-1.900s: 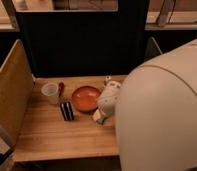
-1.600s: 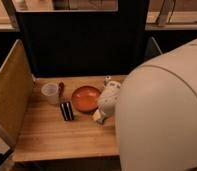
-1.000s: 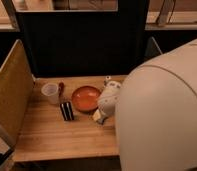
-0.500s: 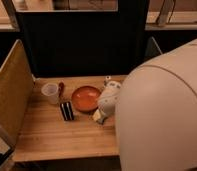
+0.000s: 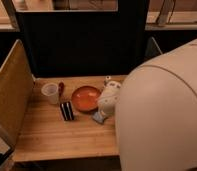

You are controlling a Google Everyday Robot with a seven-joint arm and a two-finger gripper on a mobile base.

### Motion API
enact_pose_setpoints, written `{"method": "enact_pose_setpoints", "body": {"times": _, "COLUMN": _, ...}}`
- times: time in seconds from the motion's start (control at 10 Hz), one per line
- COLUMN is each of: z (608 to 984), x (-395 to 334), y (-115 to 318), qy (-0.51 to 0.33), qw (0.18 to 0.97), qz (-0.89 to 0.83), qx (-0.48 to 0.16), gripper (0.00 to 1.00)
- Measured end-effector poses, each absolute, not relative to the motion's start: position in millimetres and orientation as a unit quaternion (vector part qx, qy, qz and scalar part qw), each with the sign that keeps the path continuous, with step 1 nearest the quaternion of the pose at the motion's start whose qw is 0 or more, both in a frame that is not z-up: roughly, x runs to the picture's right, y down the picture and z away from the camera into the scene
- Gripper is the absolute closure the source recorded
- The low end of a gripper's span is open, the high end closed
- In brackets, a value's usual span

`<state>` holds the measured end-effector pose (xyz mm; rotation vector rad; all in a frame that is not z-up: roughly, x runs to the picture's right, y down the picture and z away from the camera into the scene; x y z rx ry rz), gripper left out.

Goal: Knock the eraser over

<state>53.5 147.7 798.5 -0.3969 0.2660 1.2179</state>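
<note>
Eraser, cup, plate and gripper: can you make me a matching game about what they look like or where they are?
Things:
1. eraser
2. cup
3. plate
4. gripper

Clues:
A. round and orange
B. white, right beside the plate, on the side away from the cup
C. black with thin white stripes
D. whitish and see-through

Pairs: 1-C, 2-D, 3-A, 4-B

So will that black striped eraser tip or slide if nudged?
Likely tips: the eraser looks a small stiff block standing on end. A low push might just slide it on the smooth wooden table. The gripper hangs beside the orange plate, clear of the eraser.
</note>
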Motion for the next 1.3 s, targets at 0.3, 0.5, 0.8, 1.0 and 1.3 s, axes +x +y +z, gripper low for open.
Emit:
{"method": "enact_pose_setpoints", "body": {"times": 0.3, "z": 798, "x": 53, "y": 147, "qy": 0.124, "qw": 0.795, "qz": 0.564, "qx": -0.184, "gripper": 0.99}}
{"method": "enact_pose_setpoints", "body": {"times": 0.5, "z": 795, "x": 48, "y": 153, "qy": 0.137, "qw": 0.809, "qz": 0.543, "qx": -0.178, "gripper": 1.00}}
{"method": "enact_pose_setpoints", "body": {"times": 0.8, "z": 778, "x": 14, "y": 183, "qy": 0.165, "qw": 0.854, "qz": 0.463, "qx": -0.169, "gripper": 1.00}}
{"method": "enact_pose_setpoints", "body": {"times": 1.0, "z": 769, "x": -9, "y": 211, "qy": 0.183, "qw": 0.869, "qz": 0.424, "qx": -0.177, "gripper": 1.00}}
{"method": "enact_pose_setpoints", "body": {"times": 1.3, "z": 758, "x": -56, "y": 238, "qy": 0.181, "qw": 0.883, "qz": 0.385, "qx": -0.198, "gripper": 1.00}}
